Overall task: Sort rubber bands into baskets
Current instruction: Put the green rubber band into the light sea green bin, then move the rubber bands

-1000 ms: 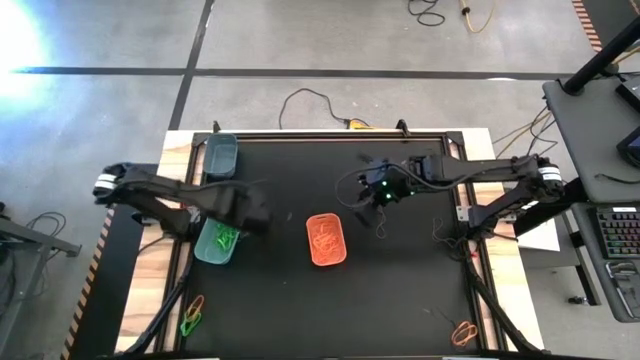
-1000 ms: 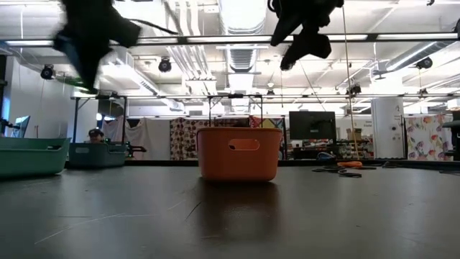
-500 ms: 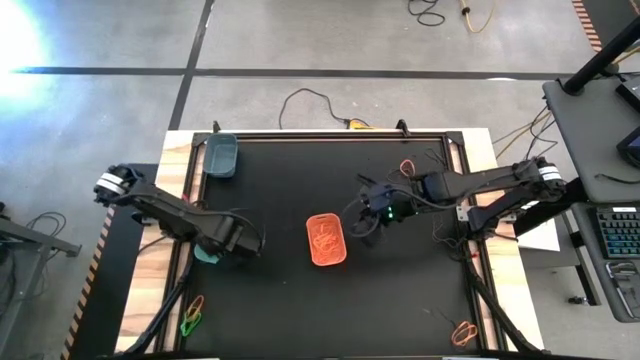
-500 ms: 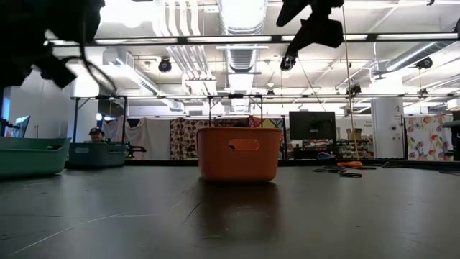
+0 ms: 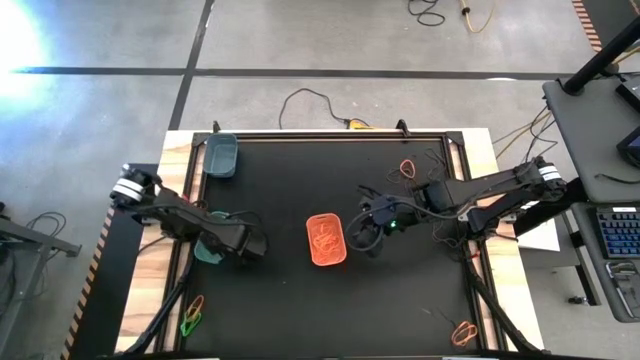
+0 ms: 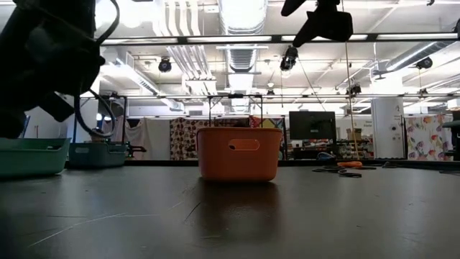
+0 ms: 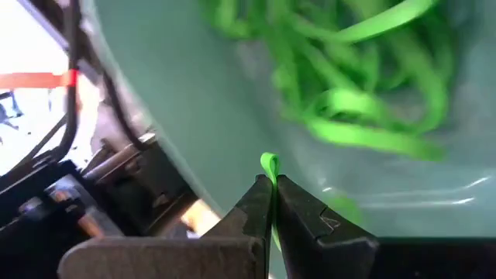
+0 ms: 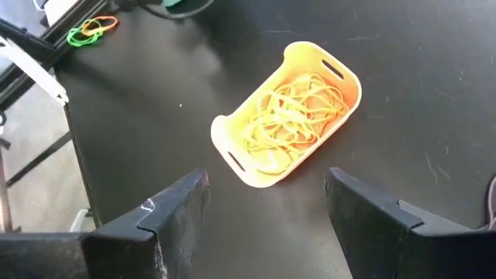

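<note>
left gripper (image 7: 271, 190): jaws pinched tight on a green band (image 7: 269, 164), over the teal basket (image 7: 178, 116) of green bands at table's left edge | right gripper (image 8: 263, 225): jaws wide apart, holding nothing, above table just right of orange basket (image 5: 326, 239) | orange basket: centre, long axis front-to-back, full of orange bands (image 8: 291, 116) | grey basket (image 5: 221, 155): far-left corner | writing: none legible

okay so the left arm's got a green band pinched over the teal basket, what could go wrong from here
1. The left gripper is shut on only a thin edge of the green rubber band; it could slip free or cling to a finger on release.
2. It sits near the wall of the light teal basket, so the band might drop outside.
3. The open right gripper hovers by the orange basket and could nudge it.
</note>
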`<move>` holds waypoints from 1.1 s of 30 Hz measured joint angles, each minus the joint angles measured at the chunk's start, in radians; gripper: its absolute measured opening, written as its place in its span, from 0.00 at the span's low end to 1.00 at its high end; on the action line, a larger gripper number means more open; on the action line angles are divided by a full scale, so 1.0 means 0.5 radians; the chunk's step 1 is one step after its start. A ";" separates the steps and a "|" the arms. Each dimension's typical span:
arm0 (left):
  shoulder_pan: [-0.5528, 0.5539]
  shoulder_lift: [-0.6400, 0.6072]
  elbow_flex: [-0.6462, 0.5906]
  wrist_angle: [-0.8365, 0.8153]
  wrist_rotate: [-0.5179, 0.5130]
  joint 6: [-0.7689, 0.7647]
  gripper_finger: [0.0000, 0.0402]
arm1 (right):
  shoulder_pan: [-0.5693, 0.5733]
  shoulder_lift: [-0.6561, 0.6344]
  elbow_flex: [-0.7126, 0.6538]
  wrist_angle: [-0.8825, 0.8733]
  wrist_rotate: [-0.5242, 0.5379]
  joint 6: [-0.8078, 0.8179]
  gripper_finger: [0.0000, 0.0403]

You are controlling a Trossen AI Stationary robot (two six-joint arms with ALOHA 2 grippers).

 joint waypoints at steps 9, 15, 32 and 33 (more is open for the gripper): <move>-0.003 0.115 0.018 0.090 -0.051 0.045 0.06 | 0.091 0.000 0.001 -0.004 -0.002 0.105 0.61; -0.008 0.028 0.121 0.033 -0.091 0.047 0.28 | 0.104 0.000 0.001 -0.009 -0.003 0.114 0.61; -0.831 0.032 1.090 -0.021 0.407 -0.731 0.61 | 0.101 0.001 0.001 -0.016 0.003 -0.081 0.61; -0.895 0.075 1.102 0.003 0.491 -0.757 0.60 | 0.101 0.002 0.001 -0.016 0.015 -0.092 0.61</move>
